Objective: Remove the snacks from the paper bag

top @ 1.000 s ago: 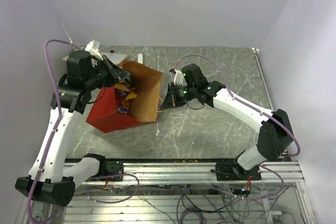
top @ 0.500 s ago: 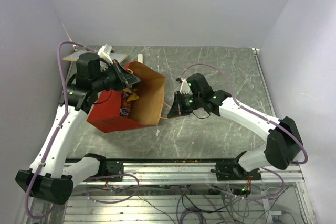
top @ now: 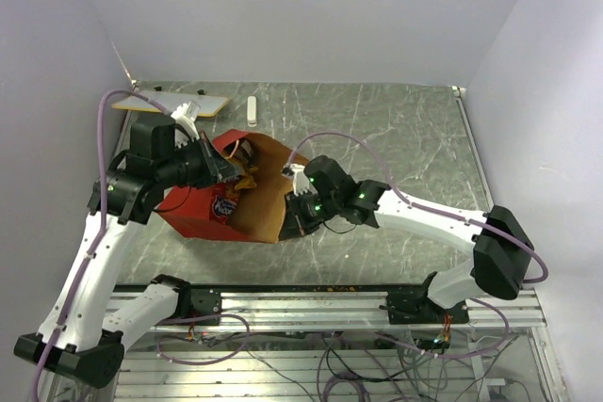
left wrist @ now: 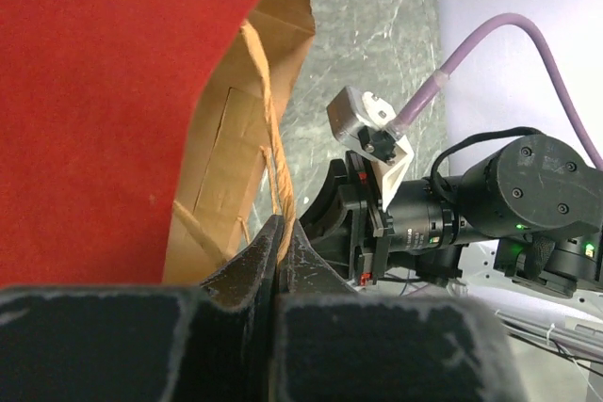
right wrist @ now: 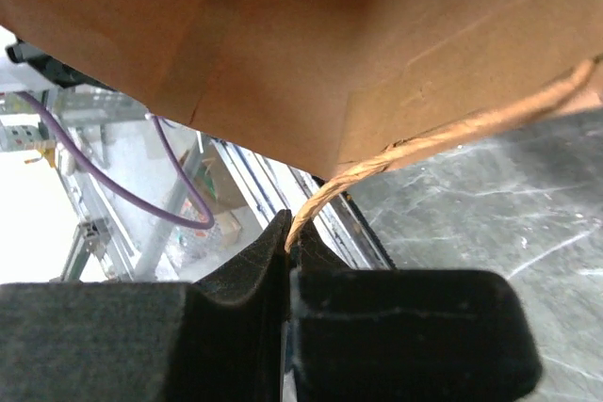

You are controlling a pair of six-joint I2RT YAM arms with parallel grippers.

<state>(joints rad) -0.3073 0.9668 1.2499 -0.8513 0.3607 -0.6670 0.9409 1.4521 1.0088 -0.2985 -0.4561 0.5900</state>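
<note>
The paper bag (top: 193,216) is red outside and brown kraft inside (top: 268,185). It is held between my two grippers at the table's left middle, its mouth spread open. Snacks show inside: a red packet with a blue logo (top: 224,204) and yellow-orange wrappers (top: 247,176). My left gripper (top: 222,168) is shut on a tan string handle (left wrist: 280,197) at the bag's left rim (left wrist: 283,7). My right gripper (top: 296,216) is shut on the other string handle (right wrist: 396,150) below the kraft wall (right wrist: 330,35). The bag's lower part is in view.
A flat tan board (top: 174,105) and a small white stick (top: 251,110) lie at the back left of the grey marbled table (top: 405,138). The metal rail (top: 330,303) with cables runs along the near edge. The right arm (left wrist: 509,200) is at the bag's right side.
Both grippers have moved nearer with the bag handles in them. The right gripper has come left, and the bag has shifted nearer and leans lower.
</note>
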